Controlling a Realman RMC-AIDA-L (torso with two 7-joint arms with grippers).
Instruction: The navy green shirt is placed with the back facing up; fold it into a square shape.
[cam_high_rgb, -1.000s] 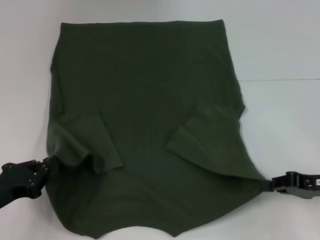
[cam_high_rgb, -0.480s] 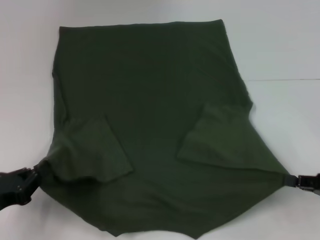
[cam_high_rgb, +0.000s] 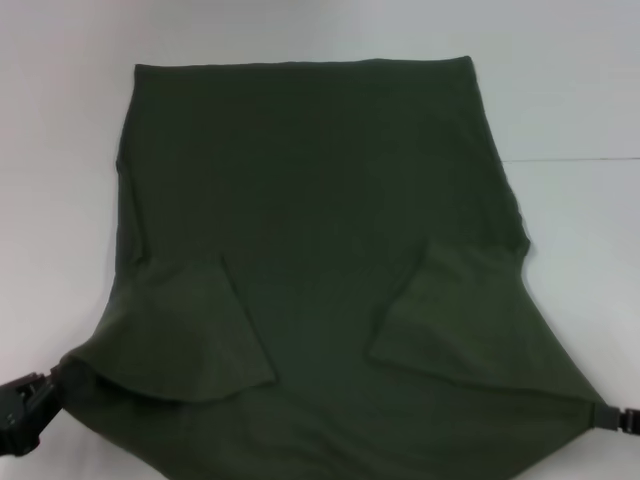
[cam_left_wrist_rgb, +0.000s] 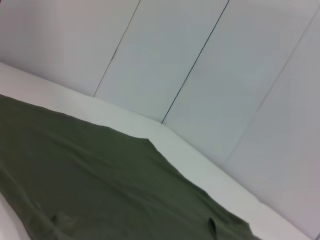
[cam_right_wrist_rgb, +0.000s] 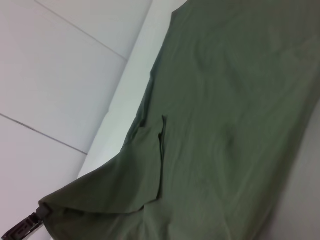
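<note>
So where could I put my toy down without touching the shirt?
Bare white table lies beyond the shirt's far edge and along both its sides. Near the corners it's crowded: the left gripper and right gripper pinch them.

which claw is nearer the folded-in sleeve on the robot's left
Left. The left claw grips the dark green shirt right beside that sleeve; the right claw holds the opposite corner, across the shirt.

The neckline end of the dark green shirt (cam_high_rgb: 310, 230) was cut off by the head view's lower edge. Only part of the left gripper (cam_high_rgb: 40, 392) and right gripper (cam_high_rgb: 606, 417) was shown at the picture's edges.
</note>
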